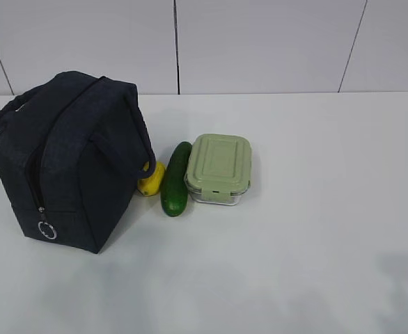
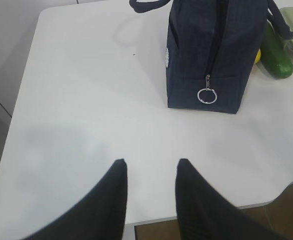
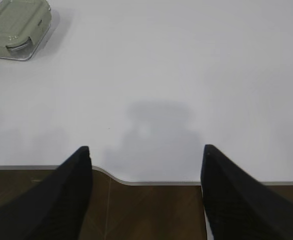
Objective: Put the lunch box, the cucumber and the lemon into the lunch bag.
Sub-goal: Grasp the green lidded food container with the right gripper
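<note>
The dark navy lunch bag (image 1: 68, 160) stands upright at the left of the white table, zipper open, its metal ring pull (image 1: 47, 230) hanging low on the near side. To its right lie the yellow lemon (image 1: 151, 181), partly behind a bag handle, the dark green cucumber (image 1: 176, 179) and the lunch box (image 1: 218, 169) with its pale green lid. My left gripper (image 2: 151, 164) hovers open and empty over the table's front edge, well short of the lunch bag (image 2: 214, 55). Far from the lunch box (image 3: 17, 27), my right gripper (image 3: 145, 149) is wide open and empty.
The white table (image 1: 315, 229) ends in a curved front edge (image 3: 136, 182) right under both grippers, with brown floor below. A pale panelled wall (image 1: 260, 42) stands behind the table. Neither arm shows in the exterior view.
</note>
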`<state>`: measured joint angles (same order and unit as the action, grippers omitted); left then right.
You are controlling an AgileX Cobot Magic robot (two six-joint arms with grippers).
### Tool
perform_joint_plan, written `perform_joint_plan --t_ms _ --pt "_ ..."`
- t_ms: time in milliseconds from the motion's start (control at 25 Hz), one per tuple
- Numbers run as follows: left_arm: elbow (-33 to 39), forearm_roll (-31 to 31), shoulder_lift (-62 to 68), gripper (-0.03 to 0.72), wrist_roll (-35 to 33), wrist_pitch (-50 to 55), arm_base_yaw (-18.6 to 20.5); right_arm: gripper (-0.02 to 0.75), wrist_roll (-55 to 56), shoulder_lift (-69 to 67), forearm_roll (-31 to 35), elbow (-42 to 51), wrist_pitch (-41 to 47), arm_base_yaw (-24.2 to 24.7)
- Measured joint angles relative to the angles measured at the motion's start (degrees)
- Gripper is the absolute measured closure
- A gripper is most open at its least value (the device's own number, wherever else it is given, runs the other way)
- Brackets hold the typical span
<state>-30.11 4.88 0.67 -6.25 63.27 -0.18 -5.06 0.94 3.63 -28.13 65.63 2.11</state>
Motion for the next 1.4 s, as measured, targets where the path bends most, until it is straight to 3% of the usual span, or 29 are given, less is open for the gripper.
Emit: perform_joint_plan --t_ms 1400 --pt "0.0 0.0 0.0 0.453 0.0 0.0 0.0 0.229 0.0 0.0 0.0 0.0 0.0 0.0"
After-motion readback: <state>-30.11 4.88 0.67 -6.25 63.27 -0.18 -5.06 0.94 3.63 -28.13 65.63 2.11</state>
